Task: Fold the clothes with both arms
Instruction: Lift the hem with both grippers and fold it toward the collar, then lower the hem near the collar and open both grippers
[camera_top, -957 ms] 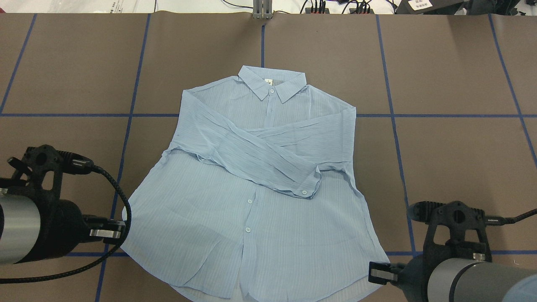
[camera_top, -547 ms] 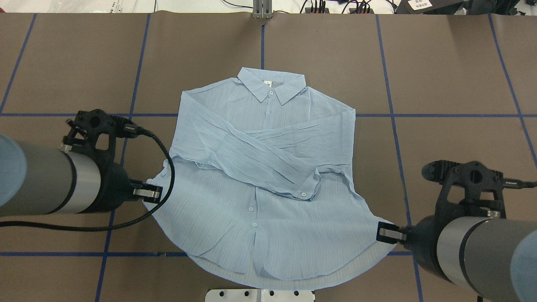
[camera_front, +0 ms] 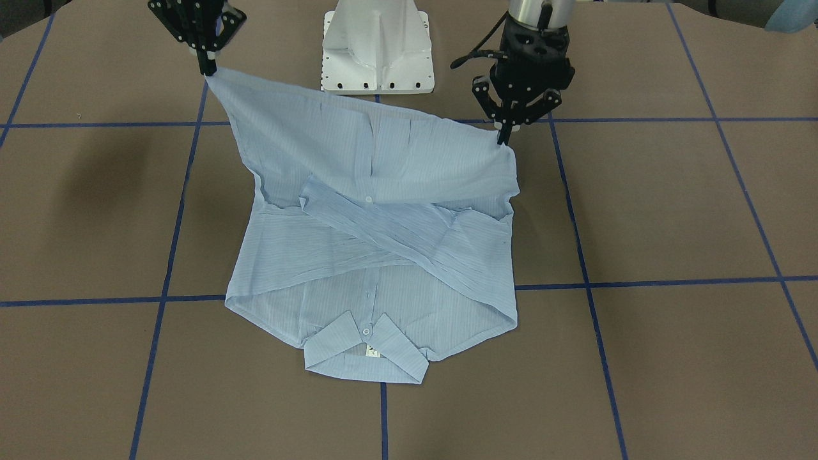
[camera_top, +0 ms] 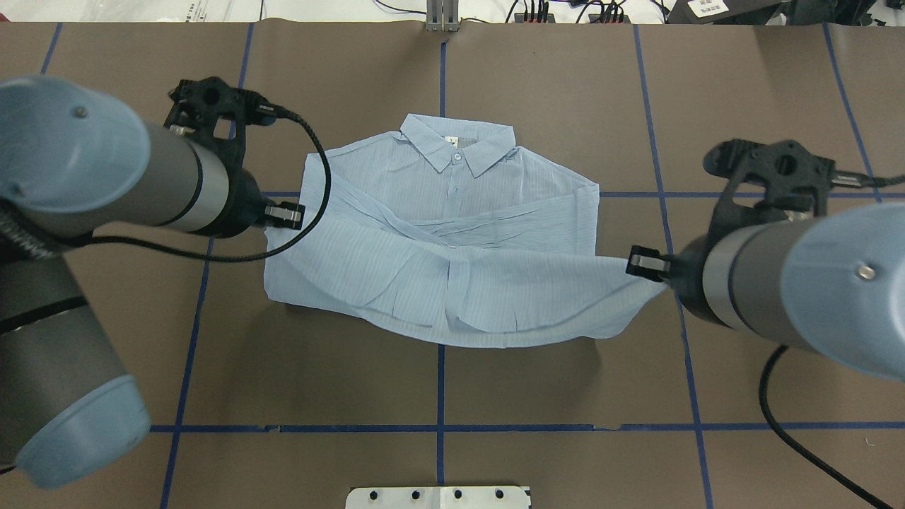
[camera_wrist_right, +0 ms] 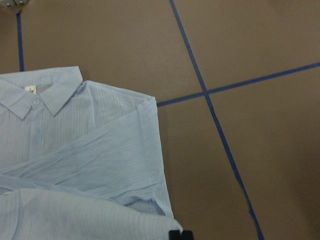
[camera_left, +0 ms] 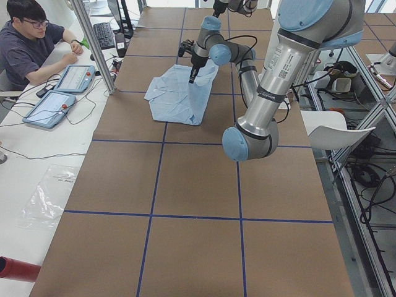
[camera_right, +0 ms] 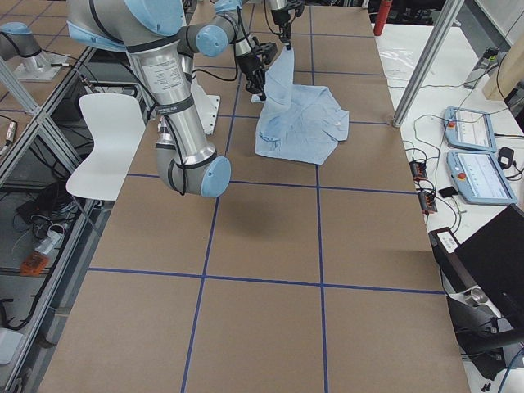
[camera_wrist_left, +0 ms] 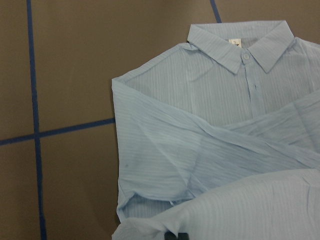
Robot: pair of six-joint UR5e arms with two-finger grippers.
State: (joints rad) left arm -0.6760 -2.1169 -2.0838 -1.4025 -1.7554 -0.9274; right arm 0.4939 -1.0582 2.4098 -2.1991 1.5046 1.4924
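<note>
Black left gripper (camera_top: pixel 286 214), jaws closed, is pinching the near-left corner of the shirt (camera_top: pixel 452 205), now carried forward beside the shoulder. The shirt is lying on the table (camera_top: pixel 565 382), its hem (camera_top: pixel 495 332) lifted off the surface and advancing toward the collar (camera_top: pixel 456 145) since half a second ago. The right gripper (camera_top: pixel 640 263) is likewise pinching the opposite corner, also moved forward.

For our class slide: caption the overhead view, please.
Left gripper and right gripper pinch the shirt's hem corners, holding the hem raised.
</note>
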